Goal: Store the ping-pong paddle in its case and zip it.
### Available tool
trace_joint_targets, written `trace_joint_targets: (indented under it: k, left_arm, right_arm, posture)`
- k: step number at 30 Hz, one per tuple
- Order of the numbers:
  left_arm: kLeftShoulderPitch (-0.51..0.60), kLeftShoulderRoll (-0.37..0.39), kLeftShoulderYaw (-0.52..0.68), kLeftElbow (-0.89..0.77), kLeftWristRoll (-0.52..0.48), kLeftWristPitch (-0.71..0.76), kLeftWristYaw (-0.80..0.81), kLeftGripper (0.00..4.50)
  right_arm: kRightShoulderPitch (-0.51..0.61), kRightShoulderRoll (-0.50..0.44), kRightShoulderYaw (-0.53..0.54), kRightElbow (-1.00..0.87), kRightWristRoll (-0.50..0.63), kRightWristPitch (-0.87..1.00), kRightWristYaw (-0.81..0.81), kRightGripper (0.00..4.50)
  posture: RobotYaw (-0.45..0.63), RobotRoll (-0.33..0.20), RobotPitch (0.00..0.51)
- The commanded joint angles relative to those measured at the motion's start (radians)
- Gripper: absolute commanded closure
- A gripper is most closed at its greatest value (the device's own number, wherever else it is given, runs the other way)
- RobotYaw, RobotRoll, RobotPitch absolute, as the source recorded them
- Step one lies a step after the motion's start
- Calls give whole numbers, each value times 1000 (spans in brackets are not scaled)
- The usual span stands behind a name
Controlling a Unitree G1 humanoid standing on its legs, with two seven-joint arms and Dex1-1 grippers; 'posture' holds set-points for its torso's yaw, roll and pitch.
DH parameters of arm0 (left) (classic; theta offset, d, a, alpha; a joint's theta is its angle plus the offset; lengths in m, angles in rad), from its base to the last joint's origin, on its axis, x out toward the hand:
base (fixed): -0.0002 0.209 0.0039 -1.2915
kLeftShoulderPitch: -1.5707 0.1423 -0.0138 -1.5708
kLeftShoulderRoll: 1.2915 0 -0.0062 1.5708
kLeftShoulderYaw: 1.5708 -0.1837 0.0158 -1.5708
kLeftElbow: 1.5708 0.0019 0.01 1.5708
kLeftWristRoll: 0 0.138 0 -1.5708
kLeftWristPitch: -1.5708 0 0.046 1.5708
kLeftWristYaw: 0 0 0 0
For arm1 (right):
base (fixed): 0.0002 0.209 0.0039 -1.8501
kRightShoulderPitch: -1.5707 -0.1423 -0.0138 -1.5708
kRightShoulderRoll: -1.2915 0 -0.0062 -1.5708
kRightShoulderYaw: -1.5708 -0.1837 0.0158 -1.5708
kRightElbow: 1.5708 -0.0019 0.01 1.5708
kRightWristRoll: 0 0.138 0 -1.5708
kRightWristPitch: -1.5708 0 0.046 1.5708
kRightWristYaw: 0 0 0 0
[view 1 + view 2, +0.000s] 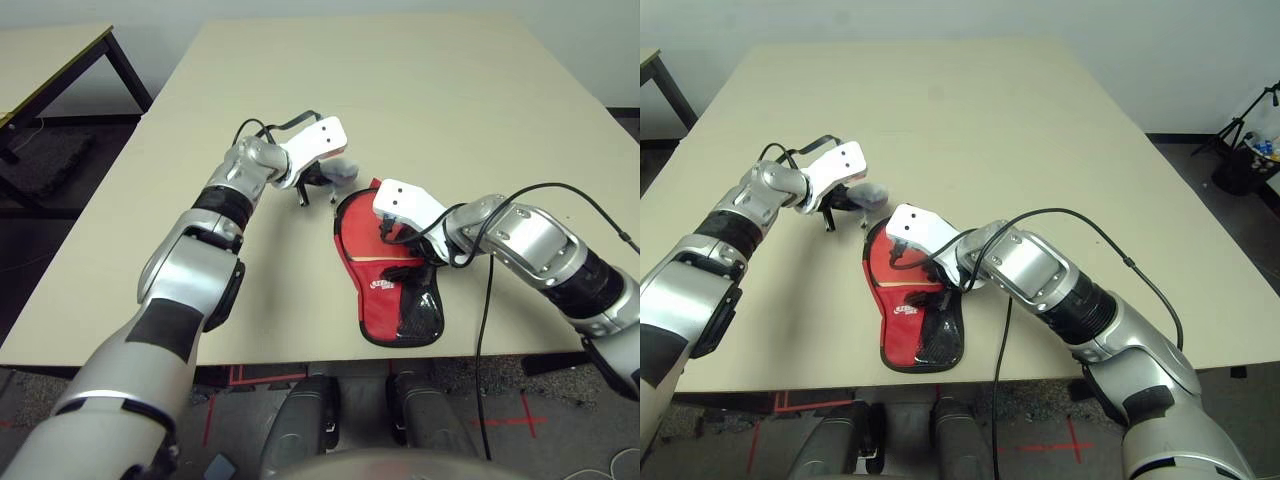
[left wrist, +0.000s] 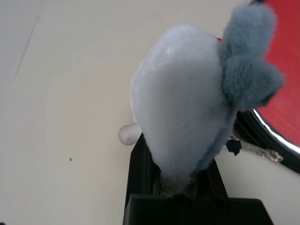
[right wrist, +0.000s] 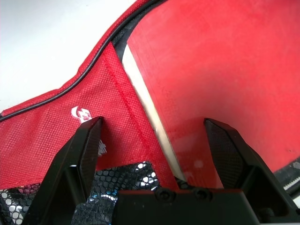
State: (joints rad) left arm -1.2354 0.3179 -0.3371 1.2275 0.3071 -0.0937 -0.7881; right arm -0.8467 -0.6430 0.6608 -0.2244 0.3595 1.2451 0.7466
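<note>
**Ask:** What is at the left?

**Tell:** The left tool [image 2: 178,154], above the pale bench [image 1: 350,100], its two black fingers clenched around a fluffy grey-white plush [image 2: 183,89] with blue-grey tufts. The plush is just beside the case, and may be hung from its zip pull; I cannot trace the link. It looks soft and very light, and should squash in a pinch, so a firm hold low down, near any tag or cord, would pull straighter than one on the loose fluff.

**Ask:** And further right?

**Tell:** The case [image 1: 378,325], red fabric with black edging, lying flat with its pocket end toward the robot. It looks limp and likely to ruck up if dragged. The best place to pin it would be the pocket's firm edge, clear of the zip's path.

**Ask:** Where is the paddle?

**Tell:** Inside the case, its red rubber face [image 3: 201,70] showing above the pocket, with a strip of pale wood along the pocket's edge. It should be stiff and fairly light, the rubber grippy rather than slippery. To shift it, press on the face or hold the rim.

**Ask:** And the right tool?

**Tell:** The right tool [image 3: 153,121] is over the case with its fingers spread wide, one over the pocket, one over the rubber, gripping nothing. Whether they touch, I cannot tell.
</note>
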Motion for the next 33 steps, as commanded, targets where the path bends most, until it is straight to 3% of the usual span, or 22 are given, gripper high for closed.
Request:
trace_joint_targets:
  k: [1, 8, 15, 27, 33]
  left_arm:
    - [-24, -36, 1, 44, 26, -21, 80, 4263]
    - [-34, -178, 0, 99, 69, -32, 299, 4264]
    - [-45, -266, 18, 115, 80, -60, 438, 4265]
    - [-42, -389, 59, 106, 60, -140, 370, 4266]
    - [-6, -411, 72, 100, 39, -144, 229, 4267]
  right_arm:
    - [24, 12, 40, 8, -20, 2, 9, 0]
    - [33, 50, 40, 50, -53, -13, 7, 0]
    - [46, 70, 34, 67, -75, -19, 7, 0]
    - [60, 75, 19, 70, -98, -19, 13, 0]
    - [56, 83, 11, 88, -110, -30, 16, 0]
  posture:
    - [-36, 0, 127]
    - [-52, 0, 142]
    - [-73, 0, 147]
    - [-82, 0, 152]
    - [-71, 0, 152]
